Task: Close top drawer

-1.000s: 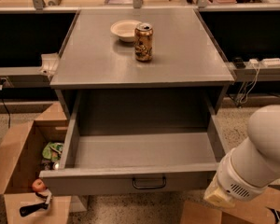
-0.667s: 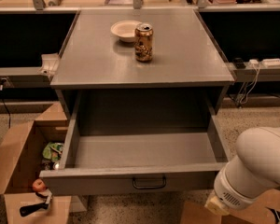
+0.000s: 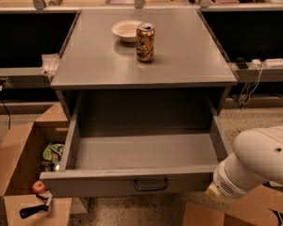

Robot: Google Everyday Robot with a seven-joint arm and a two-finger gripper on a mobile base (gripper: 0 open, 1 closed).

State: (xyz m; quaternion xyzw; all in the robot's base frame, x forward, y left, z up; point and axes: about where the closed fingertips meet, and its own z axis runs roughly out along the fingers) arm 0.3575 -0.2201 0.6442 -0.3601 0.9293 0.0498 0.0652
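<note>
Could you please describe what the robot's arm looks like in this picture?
The arm is a smooth, rounded white shell with a small dark dot, ending in a ribbed white collar and a tan tip beside the top drawer's front right corner. The gripper is in view: that tip is its fingers.

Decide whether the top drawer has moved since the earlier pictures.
No. The top drawer stays out, its front still level with the apple. The end effector is in view at the end of the arm, lower right.
</note>
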